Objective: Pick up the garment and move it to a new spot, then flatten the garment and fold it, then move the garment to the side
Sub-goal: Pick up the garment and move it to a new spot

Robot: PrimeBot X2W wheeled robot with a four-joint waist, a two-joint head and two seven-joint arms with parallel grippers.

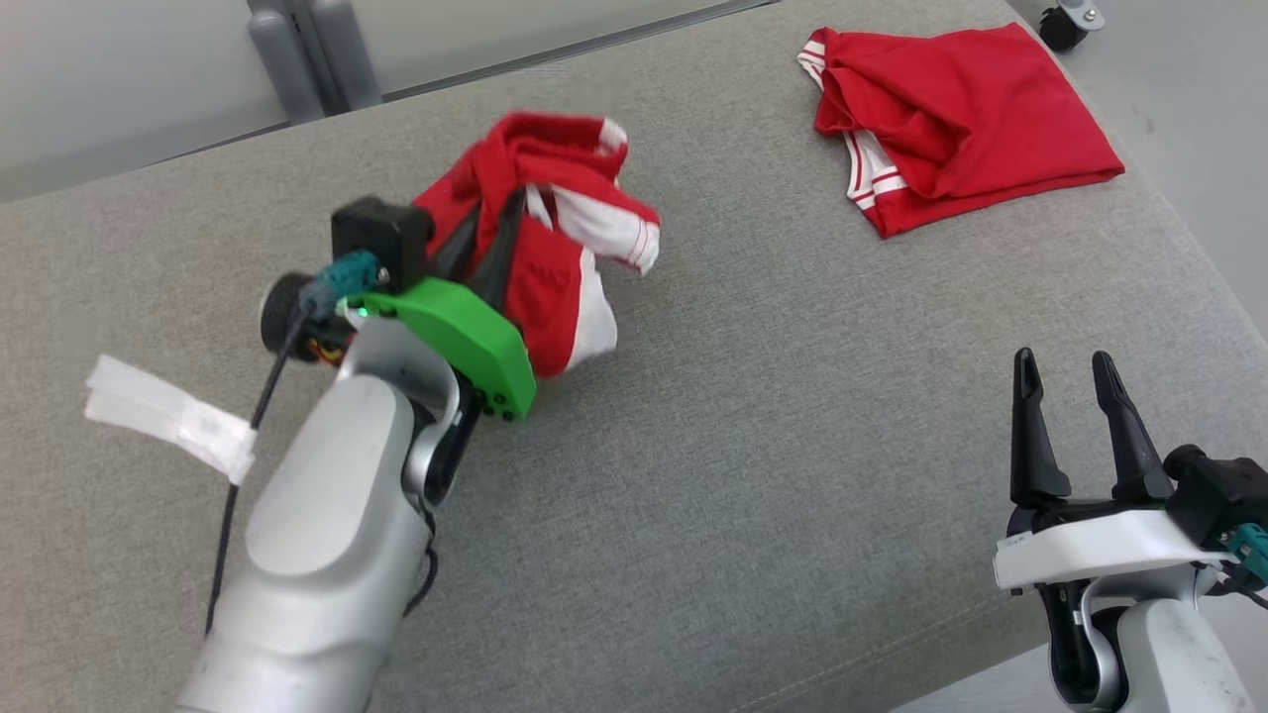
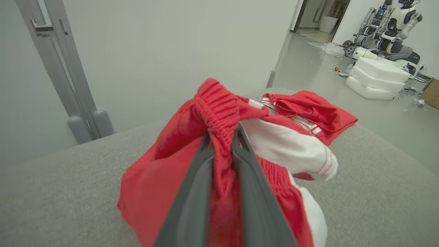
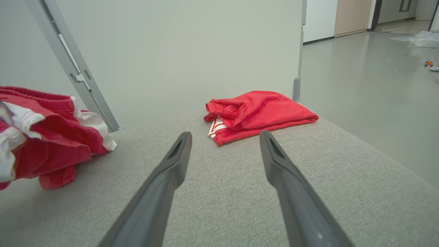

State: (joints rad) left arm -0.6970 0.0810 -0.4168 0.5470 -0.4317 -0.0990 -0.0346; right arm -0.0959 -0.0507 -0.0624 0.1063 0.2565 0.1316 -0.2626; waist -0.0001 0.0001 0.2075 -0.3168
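Note:
A bunched red and white garment (image 1: pixel 555 248) hangs lifted above the grey padded surface (image 1: pixel 792 446), with my left gripper (image 1: pixel 490 233) shut on its ribbed waistband. In the left wrist view the dark fingers (image 2: pixel 192 192) pinch the red waistband of the garment (image 2: pixel 219 113), and the white-trimmed folds droop to the right. The same garment (image 3: pixel 44 137) shows at the left edge of the right wrist view. My right gripper (image 1: pixel 1070 371) stands open over the surface's front right, nothing between its fingers (image 3: pixel 171 164).
A second red garment (image 1: pixel 951 119), folded, lies at the far right corner of the surface and shows again as a folded garment (image 3: pixel 257 113). A strip of white tape (image 1: pixel 168 416) hangs on my left arm's cable. Grey posts (image 1: pixel 307 59) stand behind the far edge.

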